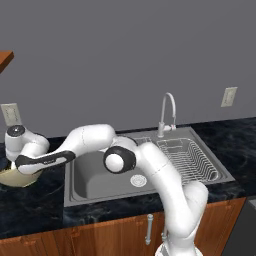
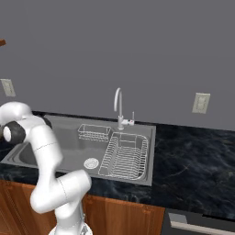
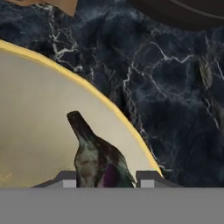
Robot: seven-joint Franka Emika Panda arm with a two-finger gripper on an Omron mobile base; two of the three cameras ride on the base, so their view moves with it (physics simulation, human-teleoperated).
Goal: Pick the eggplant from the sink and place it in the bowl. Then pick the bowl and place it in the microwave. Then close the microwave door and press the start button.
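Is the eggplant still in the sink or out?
Out. The eggplant sits between the gripper fingertips over the bowl; the sink basin looks empty.

**Arm folded far left, hand low and half-closed on its load**

The white arm rose from its base, bent at a dark elbow joint and stretched out level to its left. The wrist turned downward at the far end of the reach. The hand (image 3: pixel 106 181) pointed down, its two finger tips (image 3: pixel 69 180) standing partly apart with the eggplant (image 3: pixel 98 159) clamped between them. In the left base view the hand (image 1: pixel 17 167) sat low beneath the wrist.
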